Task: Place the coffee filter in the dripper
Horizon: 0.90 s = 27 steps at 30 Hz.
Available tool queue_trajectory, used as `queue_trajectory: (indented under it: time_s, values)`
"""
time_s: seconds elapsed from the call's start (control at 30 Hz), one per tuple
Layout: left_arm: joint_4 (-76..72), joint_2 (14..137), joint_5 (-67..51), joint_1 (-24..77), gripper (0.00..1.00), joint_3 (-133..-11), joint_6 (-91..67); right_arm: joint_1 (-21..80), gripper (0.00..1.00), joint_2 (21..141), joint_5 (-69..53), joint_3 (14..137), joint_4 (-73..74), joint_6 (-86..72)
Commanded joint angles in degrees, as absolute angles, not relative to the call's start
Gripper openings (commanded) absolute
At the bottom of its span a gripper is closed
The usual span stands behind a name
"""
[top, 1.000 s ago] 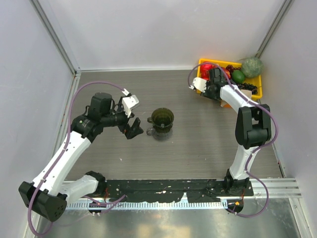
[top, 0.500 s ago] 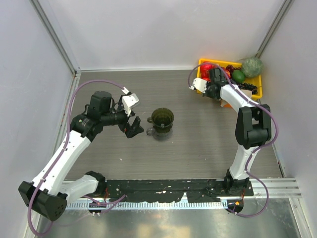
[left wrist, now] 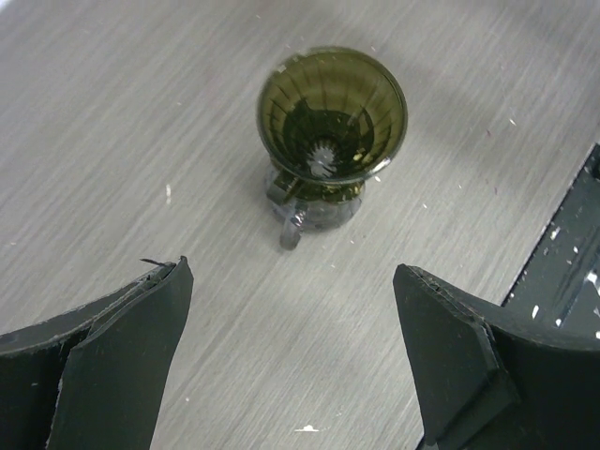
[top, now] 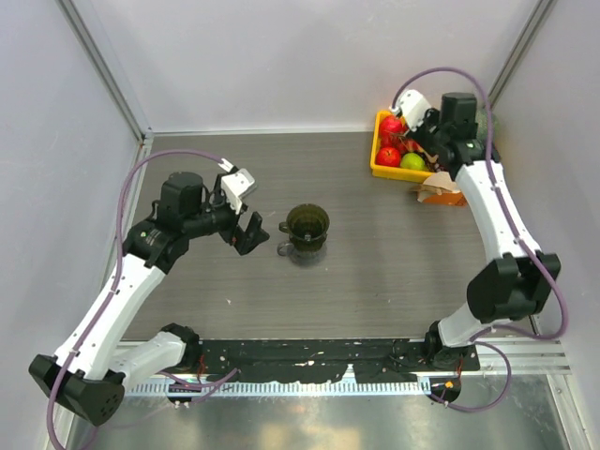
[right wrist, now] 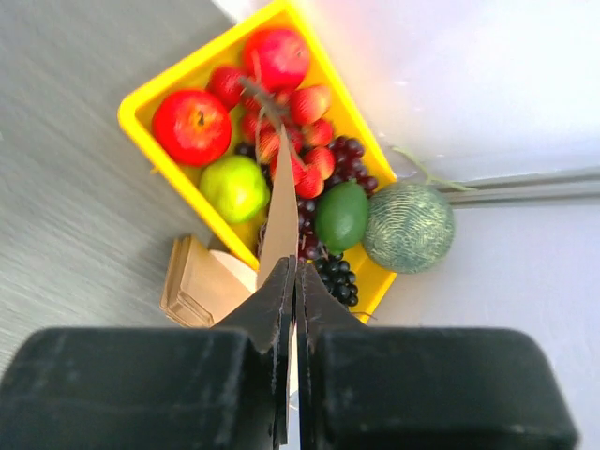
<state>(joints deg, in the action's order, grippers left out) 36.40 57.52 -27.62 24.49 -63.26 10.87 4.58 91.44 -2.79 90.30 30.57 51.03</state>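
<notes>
Two views split the facts. Only the right wrist view shows the right end effector (right wrist: 293, 274) clenched on one filter (right wrist: 281, 211), seen edge-on, its long axis running from the fingertips out over the yellow tray (right wrist: 131, 111). From above, the dripper (top: 307, 225) stands upright mid-counter (top: 375, 281), its handle pointing left at the left end effector (top: 249, 232), whose fingers gape wide. The tray, far right, holds apples (right wrist: 192, 127), strawberries (right wrist: 309, 103) and grapes (right wrist: 342, 150). Spare filters (right wrist: 199, 281) lie just beside it.
</notes>
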Motion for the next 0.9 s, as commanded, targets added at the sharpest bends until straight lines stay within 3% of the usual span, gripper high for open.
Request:
queue_trajectory:
  time_s: [0.0,0.23,0.53,0.7,0.87]
  values:
    - [34.54,54.76,-21.90,24.35,0.99,-70.12,8.61,3.25,0.05,82.81,-8.17,93.07,26.64,36.41]
    - [41.39,58.27,-17.59,26.80,0.99,-82.95,10.11,2.55,0.05,70.60,-10.90,91.06,25.40,9.96]
    - [33.33,63.72,-19.17,35.06,0.99,-90.18,8.33,2.55,0.05,58.54,-14.22,77.00,21.18,-29.56]
    - [28.57,65.29,-8.54,47.35,0.99,-87.89,22.73,2.81,0.06,60.12,-18.28,72.08,20.83,-48.39]
    - [17.87,67.67,6.74,59.31,0.99,-81.58,37.50,5.62,0.06,61.08,-16.70,69.79,19.95,-55.10]
